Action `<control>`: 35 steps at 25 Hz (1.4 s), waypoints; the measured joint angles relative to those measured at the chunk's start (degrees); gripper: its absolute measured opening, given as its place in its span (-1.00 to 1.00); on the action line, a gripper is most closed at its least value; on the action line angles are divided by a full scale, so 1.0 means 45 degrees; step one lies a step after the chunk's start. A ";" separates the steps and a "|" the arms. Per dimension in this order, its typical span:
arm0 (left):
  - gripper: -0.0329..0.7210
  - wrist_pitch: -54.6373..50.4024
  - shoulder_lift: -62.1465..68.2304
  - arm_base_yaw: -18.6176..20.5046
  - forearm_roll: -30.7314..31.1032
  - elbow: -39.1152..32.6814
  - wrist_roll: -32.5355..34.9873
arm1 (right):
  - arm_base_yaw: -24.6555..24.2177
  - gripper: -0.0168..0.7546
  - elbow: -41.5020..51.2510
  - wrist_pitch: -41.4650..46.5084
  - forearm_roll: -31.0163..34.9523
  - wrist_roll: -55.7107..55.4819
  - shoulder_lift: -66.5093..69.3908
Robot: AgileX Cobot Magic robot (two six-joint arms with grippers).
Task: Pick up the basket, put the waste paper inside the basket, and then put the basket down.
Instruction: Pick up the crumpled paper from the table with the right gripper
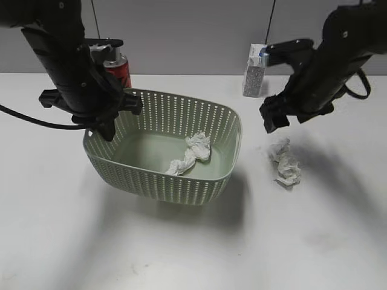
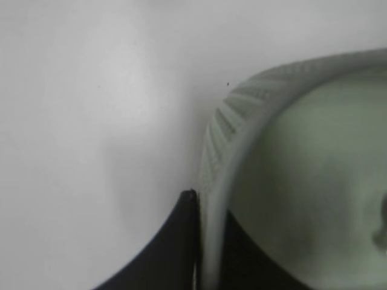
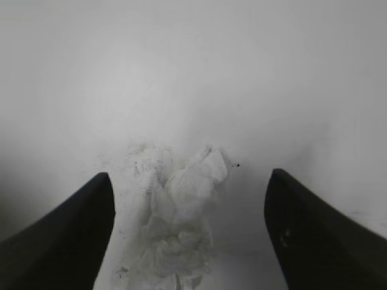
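In the exterior view, your left gripper (image 1: 104, 121) is clamped on the rim of the basket (image 1: 208, 172), holding it tilted off the table (image 1: 48, 229); one waste paper wad (image 1: 192, 154) lies inside, and another wad (image 1: 285, 162) sits on the table just below your right gripper (image 1: 275, 118). The left wrist view shows the basket wall (image 2: 211, 181) pinched between the jaws, so keep that grip steady. In the right wrist view, the wad (image 3: 178, 223) lies between wide-spread, empty jaws; descend straight, centred, and close low to gather it whole.
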State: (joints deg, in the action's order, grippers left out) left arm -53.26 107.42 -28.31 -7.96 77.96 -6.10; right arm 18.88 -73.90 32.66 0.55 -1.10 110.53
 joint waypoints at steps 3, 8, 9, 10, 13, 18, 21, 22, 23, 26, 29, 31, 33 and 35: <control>-0.91 0.0000 0.0000 0.0000 0.0011 0.0000 0.0000 | 0.0000 0.55 0.0013 -0.0012 -0.0023 -0.0014 0.0944; -0.91 0.0022 0.0000 0.0000 0.0050 0.0000 0.0000 | 0.0000 0.55 0.0013 -0.0280 -0.0042 -0.0014 0.1735; -0.91 0.0040 0.0000 0.0000 0.0050 0.0000 0.0000 | 0.0000 0.55 0.0013 -0.0280 -0.0041 -0.0014 0.1855; -0.91 0.0052 0.0000 0.0000 0.0059 0.0000 0.0000 | 0.0000 0.55 0.0013 -0.0280 -0.0041 -0.0014 0.1937; -0.91 0.0102 0.0000 0.0000 0.0059 0.0000 0.0000 | 0.0000 0.55 0.0013 -0.0280 -0.0041 -0.0027 0.2148; -0.91 0.0176 0.0000 0.0000 0.0066 0.0000 0.0000 | 0.0000 0.39 0.0013 -0.0388 -0.0041 -0.0027 0.2153; -0.91 0.0213 0.0000 0.0000 0.0075 0.0000 0.0000 | 0.0000 0.04 0.0013 -0.0628 -0.0041 -0.0027 0.2153; -0.91 0.0213 0.0000 0.0000 0.0075 0.0000 0.0000 | 0.0000 -0.09 0.0013 -0.0639 -0.0029 -0.0027 0.2153; -0.91 0.0213 0.0000 0.0000 0.0081 0.0000 0.0000 | 0.0000 -0.27 0.0013 -0.0645 -0.0017 -0.0027 0.2153; -0.91 0.0216 0.0000 0.0000 0.0081 0.0000 0.0000 | 0.0000 -0.77 0.0013 -0.0645 0.0038 -0.0027 0.2153; -0.91 0.0216 0.0000 0.0000 0.0091 0.0000 0.0000 | 0.0000 -0.91 0.0013 -0.0645 0.0099 -0.0027 0.2141; -0.91 0.0216 0.0000 0.0000 0.0091 0.0000 0.0000 | 0.0000 -0.92 -0.0072 -0.0633 0.0156 -0.0027 0.1971; -0.91 0.0216 0.0000 0.0000 0.0091 0.0000 0.0000 | 0.0000 -0.93 -0.0278 -0.0619 0.0373 -0.0039 0.1544; -0.91 0.0216 0.0000 0.0000 0.0091 0.0000 0.0000 | 0.0000 -0.93 -0.0524 -0.0619 0.0650 -0.0039 0.0877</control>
State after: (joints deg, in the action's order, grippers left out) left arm -52.28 107.42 -28.31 -7.56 77.96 -6.10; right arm 18.88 -76.26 29.87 3.48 -1.28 114.48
